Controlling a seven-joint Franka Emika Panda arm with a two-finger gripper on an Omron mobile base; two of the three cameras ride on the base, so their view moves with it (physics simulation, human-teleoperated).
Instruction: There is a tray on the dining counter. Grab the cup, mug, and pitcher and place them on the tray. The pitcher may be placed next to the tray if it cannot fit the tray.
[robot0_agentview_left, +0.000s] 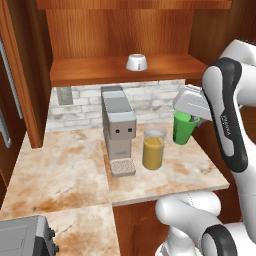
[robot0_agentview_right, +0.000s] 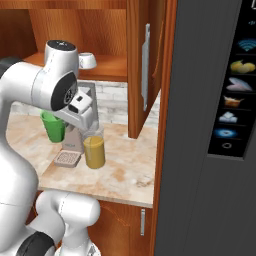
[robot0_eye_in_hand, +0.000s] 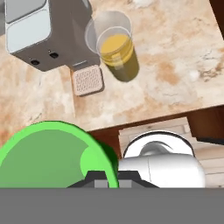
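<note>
Grey toaster-like appliance (robot0_agentview_left: 25, 236) sits at the near left corner of the marble-look surface (robot0_agentview_left: 65, 170), in the left base view. Further right, about mid-surface, stands a grey coffee machine (robot0_agentview_left: 118, 125), upright, its perforated drip tray (robot0_agentview_left: 123, 167) toward the near edge. Just beside it on the right stands the pitcher (robot0_agentview_left: 153, 147), a clear glass cylinder roughly half full of orange liquid, upright and resting on the surface; it is close to the drip tray (contact cannot be confirmed).

Right of the pitcher and nearer the front is the cup (robot0_agentview_left: 186, 128), bright green, with its base clear of the surface. The pincer (robot0_eye_in_hand: 113, 177) is closed on the cup's rim: the hand view shows one dark tip inside the green wall and one outside it. In the right base view the cup (robot0_agentview_right: 53, 126) appears at the left, partly behind the white arm, with the pitcher (robot0_agentview_right: 94, 148) farther from the camera.

White mug (robot0_agentview_left: 136, 62) rests on the wooden shelf (robot0_agentview_left: 90, 67) above the brick backsplash (robot0_agentview_left: 150, 97), behind and above the coffee machine. At the far right of the right base view a tall dark panel (robot0_agentview_right: 200, 125) carries a column of small icons.
</note>
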